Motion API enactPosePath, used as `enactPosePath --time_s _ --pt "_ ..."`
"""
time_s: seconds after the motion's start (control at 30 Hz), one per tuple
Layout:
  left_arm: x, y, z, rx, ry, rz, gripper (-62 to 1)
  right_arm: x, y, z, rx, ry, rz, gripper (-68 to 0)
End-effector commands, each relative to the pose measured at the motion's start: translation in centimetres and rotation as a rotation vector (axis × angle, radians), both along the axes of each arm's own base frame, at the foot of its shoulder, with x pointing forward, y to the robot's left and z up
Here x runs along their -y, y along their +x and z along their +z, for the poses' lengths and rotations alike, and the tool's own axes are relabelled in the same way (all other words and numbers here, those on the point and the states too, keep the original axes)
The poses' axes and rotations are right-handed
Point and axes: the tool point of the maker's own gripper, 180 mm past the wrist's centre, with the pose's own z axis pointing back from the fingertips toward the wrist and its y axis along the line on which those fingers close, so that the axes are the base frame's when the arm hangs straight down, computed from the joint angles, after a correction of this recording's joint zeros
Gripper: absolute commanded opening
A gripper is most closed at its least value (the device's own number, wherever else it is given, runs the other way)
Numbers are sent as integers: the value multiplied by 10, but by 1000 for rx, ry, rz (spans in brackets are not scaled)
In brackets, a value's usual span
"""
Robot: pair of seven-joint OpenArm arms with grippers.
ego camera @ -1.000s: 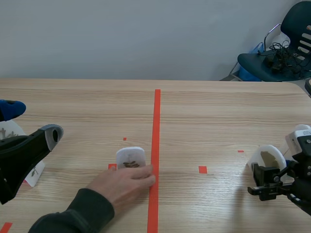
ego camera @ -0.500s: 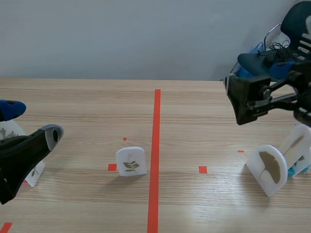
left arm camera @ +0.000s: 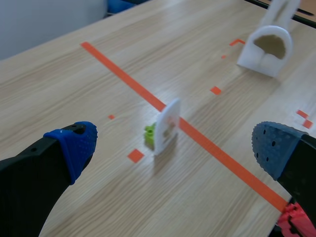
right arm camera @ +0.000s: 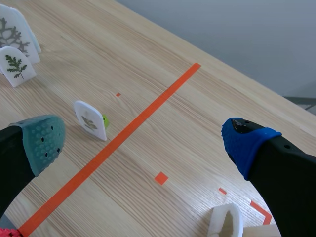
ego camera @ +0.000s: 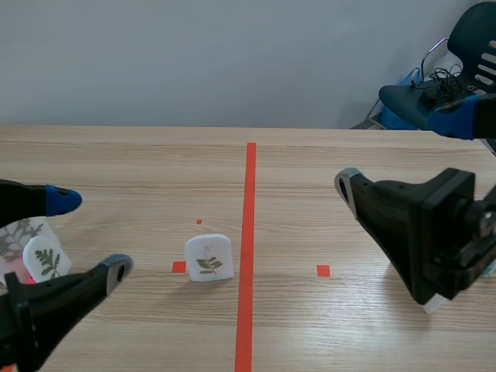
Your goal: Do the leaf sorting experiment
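Both claws are found released, pads wide apart: the left claw and the right claw hang over the surface, holding nothing. The leaf card stands upright just beside the red line, on the left claw's side. A square pinch across its flat faces is judged best, so that tipping is avoided. Two other cards are noted near the left claw.

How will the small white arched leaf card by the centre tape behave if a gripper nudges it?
The small white arched leaf card looks thin, standing on edge, so probably tips easily. Only a small green foot props it; likely light, stiff plastic, so it may slide.
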Motion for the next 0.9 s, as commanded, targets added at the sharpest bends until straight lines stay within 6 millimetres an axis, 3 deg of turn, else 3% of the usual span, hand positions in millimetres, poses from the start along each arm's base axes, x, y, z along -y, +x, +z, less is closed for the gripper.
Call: enactPosePath --time_s 0.0,0.1,0.33,0.47,0.67,0.87 --pt "12 5 2 27 -33 -17 14 10 7 1 16 7 -41 4" --pt "23 15 -19 27 -10 -5 14 18 11 2 19 -5 -79 4" --pt "22 53 -74 -9 17 78 14 22 12 4 26 -8 -93 4" --pt "37 62 -94 -2 7 50 14 24 14 4 31 -11 -107 4" --pt "74 68 -116 -10 2 -14 14 26 14 4 33 -22 -116 4" --pt "84 82 -127 -13 -9 26 14 28 14 2 29 -23 -136 4"
